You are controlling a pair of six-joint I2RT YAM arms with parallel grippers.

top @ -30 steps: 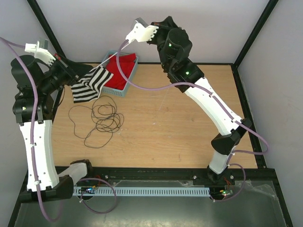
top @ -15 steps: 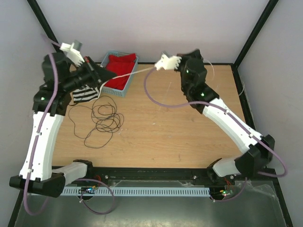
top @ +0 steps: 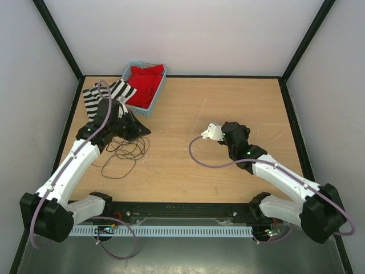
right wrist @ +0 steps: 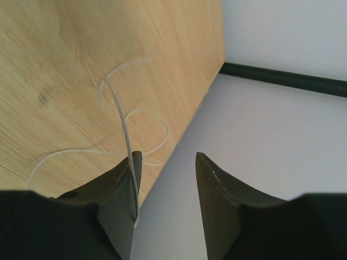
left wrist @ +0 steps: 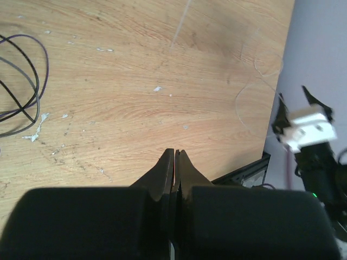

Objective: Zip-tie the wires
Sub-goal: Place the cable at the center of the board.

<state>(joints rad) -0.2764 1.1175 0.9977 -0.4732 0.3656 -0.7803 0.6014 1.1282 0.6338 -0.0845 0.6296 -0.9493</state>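
The wires (top: 122, 153) lie as loose black loops on the wooden table, left of centre; part of one loop (left wrist: 24, 89) shows in the left wrist view. My left gripper (top: 147, 132) hovers well above the table at the loops' upper right edge, jaws shut (left wrist: 174, 153), with no wire visible between them. A pale thin strand (right wrist: 126, 116) curls on the wood and runs along the inner face of my right gripper's left finger. The right gripper (right wrist: 165, 156) is open, pointing at the table's right edge. Its white wrist housing (top: 214, 131) sits right of centre.
A blue basket (top: 159, 91) holding red cloth stands at the back left, with a striped black-and-white cloth (top: 97, 97) beside it. Another faint pale strand (left wrist: 254, 89) lies near the right edge. The grey wall (right wrist: 260, 108) rises past that edge.
Both arms have swung down from raised poses to lower ones above the table. The pale strand stretched between them has gone slack. The right gripper has opened.
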